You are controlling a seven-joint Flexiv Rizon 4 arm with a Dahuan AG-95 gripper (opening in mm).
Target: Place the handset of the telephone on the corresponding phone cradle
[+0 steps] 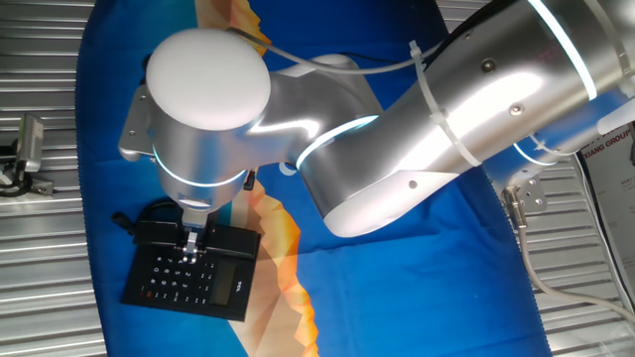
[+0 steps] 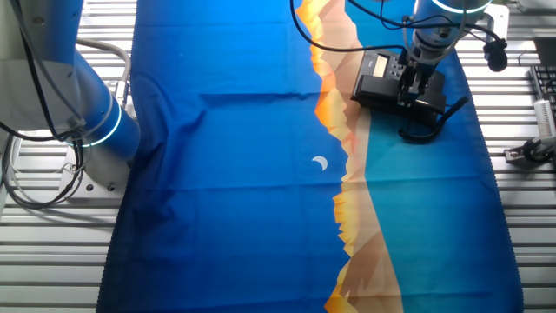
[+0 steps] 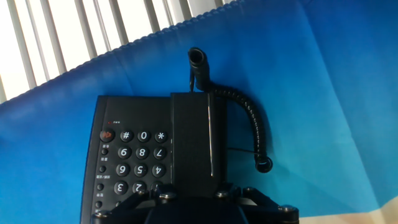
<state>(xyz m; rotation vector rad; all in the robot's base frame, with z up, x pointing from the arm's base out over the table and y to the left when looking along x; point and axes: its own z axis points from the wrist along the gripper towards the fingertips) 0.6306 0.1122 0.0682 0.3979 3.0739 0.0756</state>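
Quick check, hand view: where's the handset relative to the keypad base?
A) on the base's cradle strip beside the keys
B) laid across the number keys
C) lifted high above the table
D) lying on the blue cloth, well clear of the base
A: the hand view shows the handset lying lengthwise along the cradle strip of the keypad base, right beside the number keys, with its coiled cord curling off onto the blue cloth.

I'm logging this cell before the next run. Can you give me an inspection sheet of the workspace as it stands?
Surface: blue cloth with an orange-tan mountain print, over a slatted metal table.
Job's things: handset lies along the cradle side of the telephone, beside the keys.
Clutter: nothing seen on the cloth.
Gripper: gripper right above the handset; partly open.
Cables: coiled cord curls off the handset onto the cloth; arm cabling is tied on with zip ties.
Surroundings: metal fixtures at the table edges.
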